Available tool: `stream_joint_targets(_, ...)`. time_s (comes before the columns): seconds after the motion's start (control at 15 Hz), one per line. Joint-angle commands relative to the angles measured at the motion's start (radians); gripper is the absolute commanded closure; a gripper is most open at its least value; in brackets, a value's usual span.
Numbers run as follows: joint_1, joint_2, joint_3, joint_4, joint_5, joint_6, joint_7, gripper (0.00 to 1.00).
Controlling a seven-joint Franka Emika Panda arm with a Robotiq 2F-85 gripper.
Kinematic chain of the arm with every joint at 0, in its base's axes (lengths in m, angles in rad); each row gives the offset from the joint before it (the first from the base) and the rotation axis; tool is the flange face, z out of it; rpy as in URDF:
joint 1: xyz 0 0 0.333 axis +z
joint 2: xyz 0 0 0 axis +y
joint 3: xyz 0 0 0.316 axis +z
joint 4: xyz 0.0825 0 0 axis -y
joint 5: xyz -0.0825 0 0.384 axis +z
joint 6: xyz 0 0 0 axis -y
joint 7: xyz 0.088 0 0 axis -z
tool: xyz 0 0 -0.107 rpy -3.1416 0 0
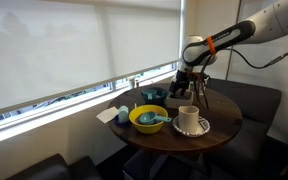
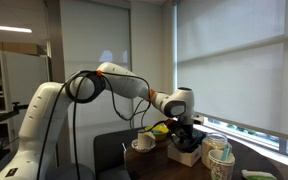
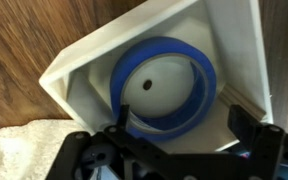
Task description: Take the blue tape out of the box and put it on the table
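Blue tape point(image 3: 204, 95) flat inside the box point(image 3: 84, 70), between the tips of the wide-open, empty claw point(image 3: 176, 135).

The small light tan open-topped box point(image 3: 84, 62) has smooth, matt walls; plastic or card, I cannot tell which. The round blue tape roll point(image 3: 206, 90) looks smooth with a faint sheen. The round dark brown table point(image 3: 24, 30) shows streaky wood grain. The cream stuff in the jar beside the box looks nubbly, like towelling.

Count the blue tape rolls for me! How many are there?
1. The blue tape roll lies flat inside the box, just under the open gripper. Any other roll that size would be big enough to spot in the exterior views, unless hidden.
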Motion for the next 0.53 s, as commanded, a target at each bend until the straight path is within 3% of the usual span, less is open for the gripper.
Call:
stream_joint_targets(0.0, -0.002, 0.028, 0.007, 0.058, -0.001, -0.064, -0.019, 0.04)
stream_joint_targets(0.47, -0.005, 0.014, 0.006, 0.059, -0.004, -0.125, -0.051, 0.13)
